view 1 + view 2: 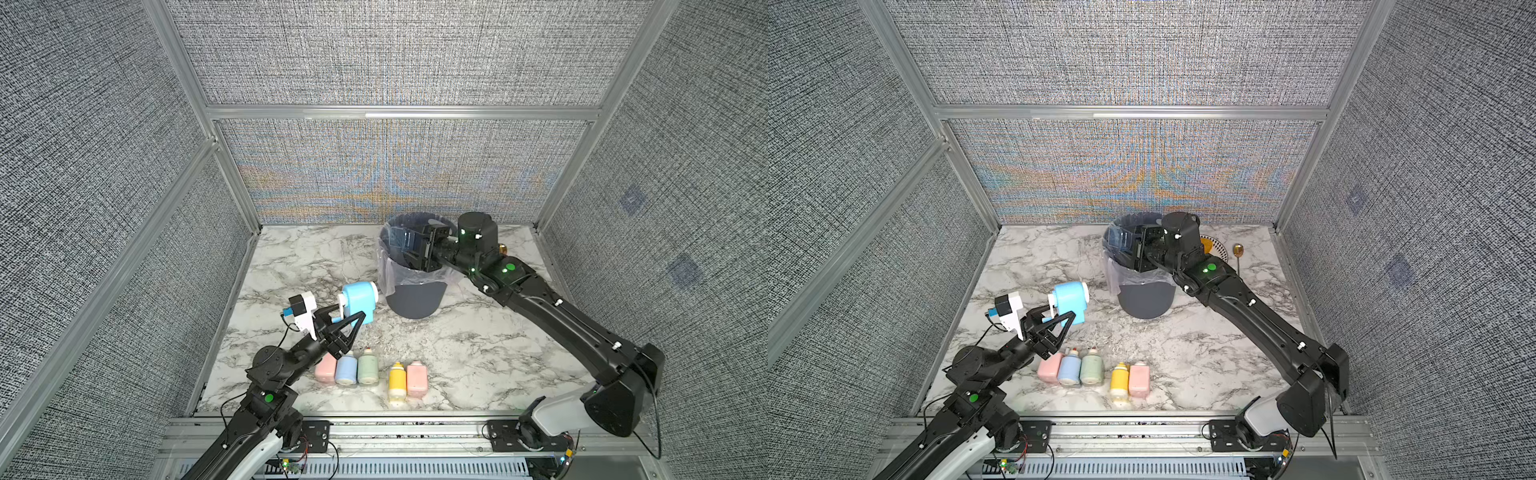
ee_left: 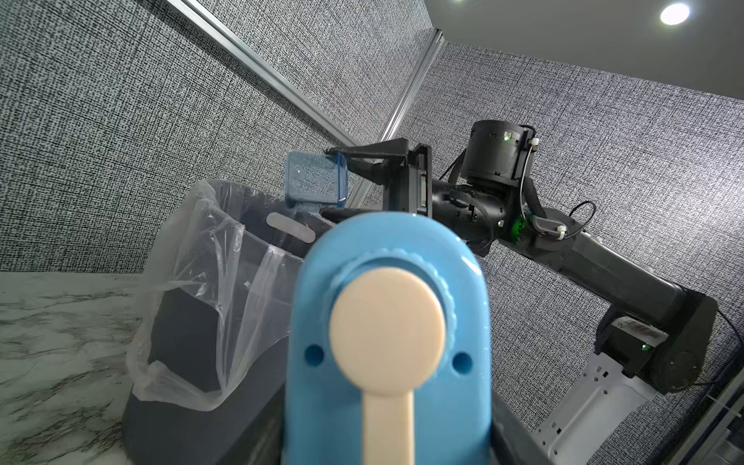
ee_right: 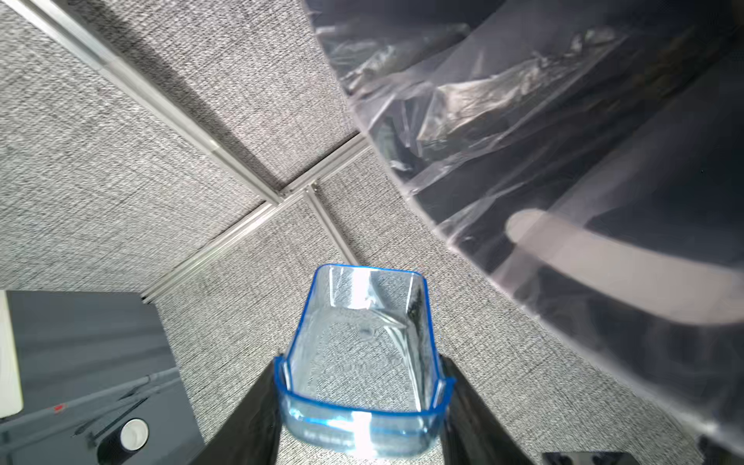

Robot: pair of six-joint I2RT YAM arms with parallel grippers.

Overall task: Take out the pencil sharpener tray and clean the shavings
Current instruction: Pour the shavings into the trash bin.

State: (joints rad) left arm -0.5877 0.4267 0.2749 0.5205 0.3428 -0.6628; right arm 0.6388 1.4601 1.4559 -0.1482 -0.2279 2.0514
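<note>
My left gripper (image 1: 347,318) (image 1: 1059,318) is shut on the light blue pencil sharpener (image 1: 359,297) (image 1: 1071,299), holding it tilted above the left of the table. Its cream crank shows at the lower middle of the left wrist view (image 2: 386,362). My right gripper (image 1: 415,245) (image 1: 1133,245) (image 3: 360,362) is shut on the clear blue tray (image 1: 401,239) (image 1: 1121,239) (image 2: 316,177) (image 3: 362,342). The tray hangs tipped over the mouth of the dark grey bin (image 1: 411,299) (image 1: 1144,299) (image 2: 181,322) with its clear plastic liner. Inside, the tray looks bare but for dark specks. No shavings show clearly.
Several pastel bottles (image 1: 347,368) (image 1: 1069,368) lie in a row near the table's front edge. A plate (image 1: 1219,249) and a gold spoon (image 1: 1238,251) sit at the back right behind my right arm. Grey fabric walls with metal frames close in three sides.
</note>
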